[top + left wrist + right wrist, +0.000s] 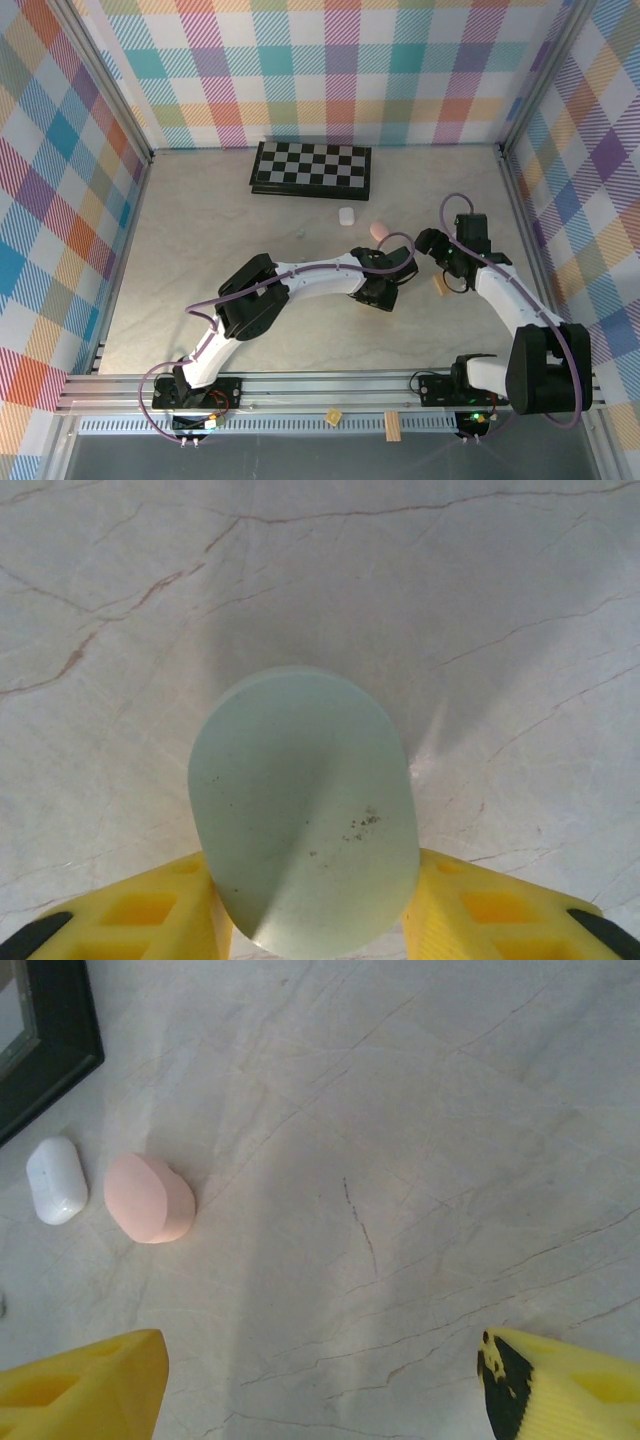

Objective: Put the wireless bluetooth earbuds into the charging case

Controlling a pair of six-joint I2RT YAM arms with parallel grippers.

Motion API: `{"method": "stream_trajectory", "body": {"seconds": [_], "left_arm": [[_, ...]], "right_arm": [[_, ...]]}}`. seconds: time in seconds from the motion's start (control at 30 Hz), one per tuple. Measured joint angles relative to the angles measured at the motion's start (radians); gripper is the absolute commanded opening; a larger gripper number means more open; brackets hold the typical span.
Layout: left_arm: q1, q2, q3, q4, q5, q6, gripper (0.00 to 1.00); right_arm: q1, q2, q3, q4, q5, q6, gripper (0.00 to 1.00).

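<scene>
Two-arm scene: left jaws clamped on pale green case (300, 820); right jaws spread wide, empty. On counter (430, 1110), pink case (150, 1198) just beside white case (56, 1180).

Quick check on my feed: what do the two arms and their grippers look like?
The left arm and right arm both have white links, bulky black joint housings and a looping lavender cable. The left gripper and right gripper carry bright yellow fingers with moulded rectangular pockets and black patches.
</scene>
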Motion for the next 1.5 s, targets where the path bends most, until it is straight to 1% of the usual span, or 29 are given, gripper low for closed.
{"method": "stream_trajectory", "body": {"seconds": [0.17, 0.27, 0.37, 0.43, 0.5, 0.67, 0.7, 0.77, 0.8, 0.87, 1.03, 1.2, 1.43, 1.5], "left_arm": [[0.037, -0.063, -0.108, 0.074, 0.05, 0.032, 0.44], [0.081, -0.117, -0.187, 0.086, 0.069, 0.06, 0.45], [0.132, -0.182, -0.281, 0.099, 0.095, 0.105, 0.5], [0.158, -0.229, -0.339, 0.094, 0.117, 0.159, 0.53], [0.168, -0.266, -0.372, 0.087, 0.127, 0.215, 0.55], [0.168, -0.308, -0.389, 0.073, 0.146, 0.29, 0.66], [0.169, -0.314, -0.395, 0.075, 0.146, 0.291, 0.7], [0.171, -0.327, -0.412, 0.09, 0.151, 0.288, 0.82], [0.175, -0.335, -0.422, 0.102, 0.153, 0.284, 0.87], [0.176, -0.343, -0.434, 0.125, 0.163, 0.28, 0.9], [0.176, -0.341, -0.433, 0.188, 0.198, 0.254, 0.92], [0.176, -0.324, -0.433, 0.263, 0.232, 0.206, 0.91], [0.175, -0.292, -0.44, 0.389, 0.33, 0.12, 0.9], [0.175, -0.295, -0.453, 0.432, 0.338, 0.103, 0.9]], "right_arm": [[-0.001, -0.04, 0.0, -0.019, -0.024, -0.008, 0.8], [-0.002, -0.042, -0.002, -0.023, -0.037, -0.014, 0.8], [-0.002, -0.042, -0.016, -0.023, -0.051, -0.018, 0.8], [-0.002, -0.042, -0.03, -0.023, -0.056, -0.019, 0.8], [-0.002, -0.042, -0.041, -0.023, -0.06, -0.021, 0.8], [-0.002, -0.042, -0.046, -0.023, -0.068, -0.021, 0.8], [-0.002, -0.042, -0.046, -0.023, -0.069, -0.021, 0.8], [-0.002, -0.042, -0.046, -0.023, -0.072, -0.021, 0.8], [-0.002, -0.042, -0.046, -0.023, -0.074, -0.021, 0.8], [-0.002, -0.042, -0.046, -0.023, -0.076, -0.021, 0.8], [-0.002, -0.042, -0.046, -0.023, -0.082, -0.021, 0.8], [-0.002, -0.049, -0.058, -0.025, -0.084, -0.022, 0.8], [-0.002, -0.098, -0.073, -0.063, -0.09, -0.029, 0.8], [-0.002, -0.107, -0.073, -0.067, -0.105, -0.038, 0.8]]}}
